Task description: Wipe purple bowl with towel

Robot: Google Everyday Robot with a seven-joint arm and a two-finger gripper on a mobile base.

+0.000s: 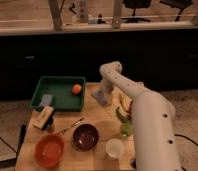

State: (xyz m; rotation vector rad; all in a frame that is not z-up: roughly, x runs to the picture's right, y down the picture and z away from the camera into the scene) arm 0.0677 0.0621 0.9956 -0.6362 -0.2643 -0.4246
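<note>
One white arm reaches from lower right across the wooden table (99, 116), elbow high near the back edge, gripper (101, 96) pointing down at the table's rear middle, just right of the green tray (59, 82). Towel (100, 97), pale grey-blue, sits right at the gripper tip; contact looks likely but whether the claw is clamped on it or open, cannot tell. Purple bowl (85, 136) is at the front centre of the table, upright, well apart from the gripper and towel. Orange bowl (49, 150) is front left, just beside the purple bowl. White cup (114, 148) is front right of the purple bowl. Orange ball (77, 89) lies inside the tray at its right side; blue-grey block (46, 100) sits in the tray's front left corner. Green item (123, 120) near the arm, unclear what.
</note>
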